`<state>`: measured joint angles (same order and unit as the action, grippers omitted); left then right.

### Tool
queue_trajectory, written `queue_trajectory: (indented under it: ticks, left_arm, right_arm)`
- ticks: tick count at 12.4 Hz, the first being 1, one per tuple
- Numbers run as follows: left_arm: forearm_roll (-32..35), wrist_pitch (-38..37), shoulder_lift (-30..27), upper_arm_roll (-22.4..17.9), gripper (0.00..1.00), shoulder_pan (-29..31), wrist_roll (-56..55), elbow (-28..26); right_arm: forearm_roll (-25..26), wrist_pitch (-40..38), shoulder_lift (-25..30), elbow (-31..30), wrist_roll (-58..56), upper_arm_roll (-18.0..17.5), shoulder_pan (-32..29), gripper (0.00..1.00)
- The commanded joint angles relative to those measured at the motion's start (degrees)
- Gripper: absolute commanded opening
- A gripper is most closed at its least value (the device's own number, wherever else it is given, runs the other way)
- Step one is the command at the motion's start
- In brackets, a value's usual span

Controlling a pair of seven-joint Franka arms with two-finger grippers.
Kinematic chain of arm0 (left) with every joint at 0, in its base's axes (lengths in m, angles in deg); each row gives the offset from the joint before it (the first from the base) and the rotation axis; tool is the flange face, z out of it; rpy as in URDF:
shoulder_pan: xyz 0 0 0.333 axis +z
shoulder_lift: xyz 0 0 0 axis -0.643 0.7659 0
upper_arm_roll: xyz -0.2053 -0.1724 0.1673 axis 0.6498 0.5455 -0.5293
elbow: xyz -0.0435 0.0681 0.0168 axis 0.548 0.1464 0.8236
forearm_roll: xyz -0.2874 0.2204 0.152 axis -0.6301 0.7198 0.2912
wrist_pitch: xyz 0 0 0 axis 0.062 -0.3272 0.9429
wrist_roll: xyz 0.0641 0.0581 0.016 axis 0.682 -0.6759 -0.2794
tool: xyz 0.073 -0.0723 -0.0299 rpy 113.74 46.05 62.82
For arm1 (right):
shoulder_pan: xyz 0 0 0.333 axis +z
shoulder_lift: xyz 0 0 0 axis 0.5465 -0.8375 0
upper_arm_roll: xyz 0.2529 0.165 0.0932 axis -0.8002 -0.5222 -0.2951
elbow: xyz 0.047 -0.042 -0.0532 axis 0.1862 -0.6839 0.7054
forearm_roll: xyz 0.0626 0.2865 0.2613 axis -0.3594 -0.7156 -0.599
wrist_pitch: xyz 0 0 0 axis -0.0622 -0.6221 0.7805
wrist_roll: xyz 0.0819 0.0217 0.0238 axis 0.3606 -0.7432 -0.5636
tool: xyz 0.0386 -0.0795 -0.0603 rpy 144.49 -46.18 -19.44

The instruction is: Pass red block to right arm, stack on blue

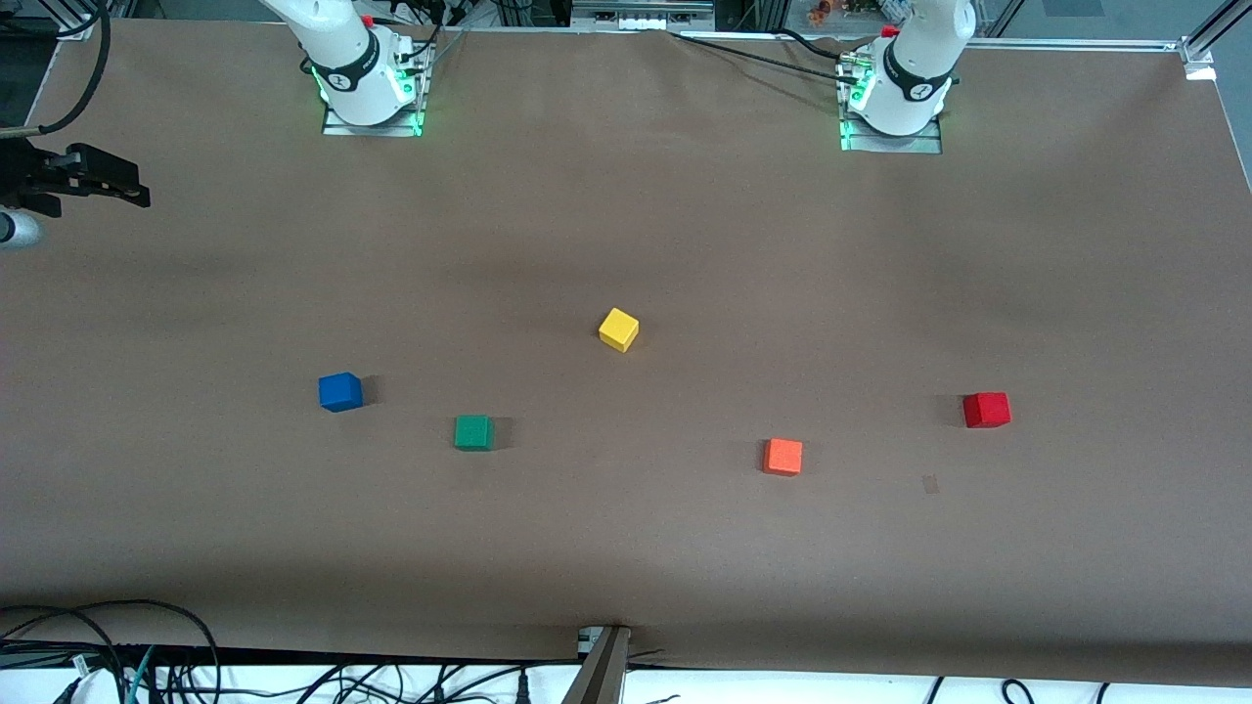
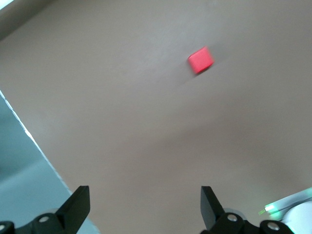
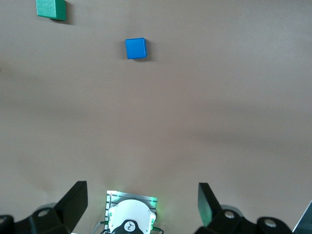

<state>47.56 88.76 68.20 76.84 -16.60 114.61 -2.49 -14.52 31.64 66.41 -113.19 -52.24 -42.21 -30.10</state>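
- Front view: five cubes are sitting apart on the brown surface (image 1: 626,548). The red block (image 1: 986,410) is lying toward the left arm's end, a little farther from the front camera than the orange cube (image 1: 782,457). The blue cube (image 1: 339,391) is lying toward the right arm's end, the green cube (image 1: 473,432) just nearer the front edge beside it, the yellow cube (image 1: 618,329) near the middle. The two arm bases are showing along the robots' edge; the right gripper is appearing at the picture's left edge, the left gripper is out of view.
- Left wrist view: the left gripper (image 2: 145,204) is hanging high over bare surface near the left arm's end edge, fingers spread wide and holding nothing. The red block (image 2: 201,60) is showing well apart from the fingertips (image 2: 78,202), blurred.
- Right wrist view: the right gripper (image 3: 141,200) is hanging above its own base, fingers apart and empty, waiting. The blue cube (image 3: 135,48) and green cube (image 3: 50,8) are lying clear ahead of it.
- Step in hand, as I am judging it: the left arm is starting the reach for the red block. To do it well, centre the gripper straight over the block, square the fingers to two flat faces, descend fully before closing, and grip low on one half so the right gripper is getting free faces at the handover.
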Motion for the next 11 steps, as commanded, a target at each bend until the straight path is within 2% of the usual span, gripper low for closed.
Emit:
queue_trajectory:
  ticks: [1, 4, 8, 11]
  left_arm:
    - [1.62, 7.54, 8.36, 1.11, 1.00, 5.83, 19.82, 4.59]
    - [-0.04, 11.61, 16.53, 1.46, 1.00, 10.58, 36.03, 7.58]
    - [-12.13, 15.91, 28.22, 1.38, 1.00, 12.09, 54.40, 8.29]
    - [-25.49, 15.49, 37.98, 1.55, 1.00, 12.27, 68.19, 12.85]
  right_arm:
    - [-0.19, 0.43, 0.28, -0.30, -0.95, -0.19, -0.48, 1.00]
    - [-0.10, 0.43, 0.27, -0.30, -0.86, -0.19, -0.48, 1.00]
    - [-0.19, 0.43, 0.19, -0.30, -0.86, -0.19, -0.48, 1.00]
    - [-0.19, 0.43, 0.10, -0.30, -0.86, -0.19, -0.48, 1.00]
